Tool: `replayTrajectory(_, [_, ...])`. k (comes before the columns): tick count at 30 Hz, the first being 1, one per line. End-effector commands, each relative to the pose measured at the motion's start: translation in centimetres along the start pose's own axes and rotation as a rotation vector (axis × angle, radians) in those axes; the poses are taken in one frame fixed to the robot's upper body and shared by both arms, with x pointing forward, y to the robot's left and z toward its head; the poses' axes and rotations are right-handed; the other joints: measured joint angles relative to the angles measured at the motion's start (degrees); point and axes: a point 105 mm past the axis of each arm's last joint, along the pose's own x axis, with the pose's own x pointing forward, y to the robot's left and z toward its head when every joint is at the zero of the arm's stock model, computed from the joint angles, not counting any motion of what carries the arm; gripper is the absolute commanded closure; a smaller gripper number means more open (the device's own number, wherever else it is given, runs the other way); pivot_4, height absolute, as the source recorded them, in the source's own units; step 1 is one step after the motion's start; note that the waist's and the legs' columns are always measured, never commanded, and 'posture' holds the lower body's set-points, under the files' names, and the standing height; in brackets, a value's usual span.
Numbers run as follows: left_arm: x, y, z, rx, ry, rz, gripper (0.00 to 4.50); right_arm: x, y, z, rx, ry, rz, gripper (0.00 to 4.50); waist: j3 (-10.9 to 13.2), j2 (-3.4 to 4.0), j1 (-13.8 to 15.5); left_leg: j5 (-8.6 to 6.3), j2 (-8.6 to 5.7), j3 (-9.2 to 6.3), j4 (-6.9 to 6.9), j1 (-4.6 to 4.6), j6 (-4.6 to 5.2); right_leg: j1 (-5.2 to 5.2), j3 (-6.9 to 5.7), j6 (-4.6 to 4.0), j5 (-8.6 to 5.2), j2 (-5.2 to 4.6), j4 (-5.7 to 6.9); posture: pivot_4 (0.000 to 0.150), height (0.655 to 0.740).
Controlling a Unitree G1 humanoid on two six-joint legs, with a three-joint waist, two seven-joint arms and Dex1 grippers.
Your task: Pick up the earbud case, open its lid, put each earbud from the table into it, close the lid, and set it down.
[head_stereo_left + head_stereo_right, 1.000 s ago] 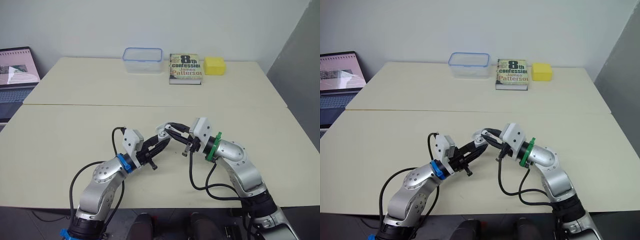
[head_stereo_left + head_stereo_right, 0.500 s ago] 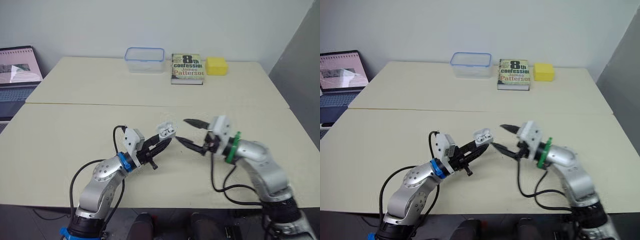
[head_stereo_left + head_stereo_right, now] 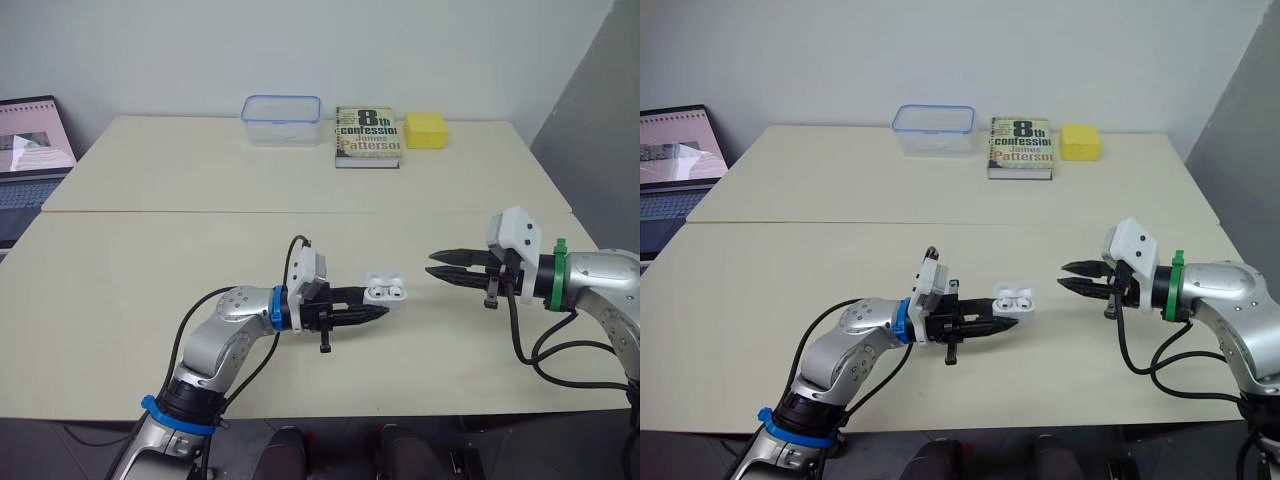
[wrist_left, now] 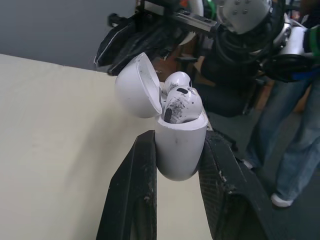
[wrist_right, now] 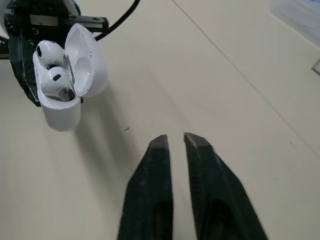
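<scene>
We see the left fingers [image 4: 132,200] closed on the white earbud case [image 3: 385,291], one finger on each side of its lower body, and the case stands upright between them near the middle of the front table [image 3: 150,280], held up clear of its surface; it does not touch the table. The lid [image 4: 137,85] is open and leans back on its hinge, and the two earbuds [image 4: 181,102] sit inside the case side by side with their round heads above the rim. The right fingers [image 5: 150,200] hold nothing; their tips are a little apart with a narrow gap between them, they point toward the case, and they are well apart from it on the right side of the table. At the far edge of the back table a clear plastic box [image 3: 282,119], a book [image 3: 368,135] and a yellow block [image 3: 427,130] lie in a row, and an open laptop [image 3: 30,150] stands at the far left
</scene>
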Motion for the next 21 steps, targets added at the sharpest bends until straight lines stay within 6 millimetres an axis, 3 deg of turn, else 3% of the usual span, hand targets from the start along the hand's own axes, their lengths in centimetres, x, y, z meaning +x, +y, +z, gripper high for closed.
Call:
replayTrajectory(1, [0.3,-0.5,0.6,0.007,-0.019,-0.041,3.73,0.8,0.5,1.1,-0.033,-0.018,0.092,4.5,0.0,0.0,0.0,0.0,0.0,-0.01,0.0,-0.01,0.0,-0.01,-0.01,0.0,0.0,0.0,0.0,0.15,0.74])
replayTrajectory(8, [0.2,-0.9,0.3,-0.004,-0.017,-0.037,3.73,2.0,2.2,2.7,-0.056,-0.076,0.254,4.5,0.0,0.01,0.1,0.0,0.0,-0.04,0.0,-0.02,0.0,-0.01,-0.02,0.0,0.0,-0.01,-0.01,0.15,0.74])
replayTrajectory(15, [-0.1,-1.1,0.1,-0.02,-0.006,-0.033,3.73,1.8,3.4,4.2,-0.052,-0.121,0.325,4.5,0.0,0.02,0.2,0.0,0.0,-0.07,0.0,-0.02,0.0,0.0,-0.05,0.0,0.0,-0.01,-0.01,0.15,0.74])
replayTrajectory(21, [0.0,-0.9,0.2,-0.016,-0.012,-0.027,3.73,1.8,4.5,2.8,-0.035,-0.057,0.36,4.5,0.0,0.03,0.2,0.0,0.0,-0.07,0.0,-0.02,0.0,0.0,-0.05,0.0,0.0,-0.02,-0.01,0.15,0.74])
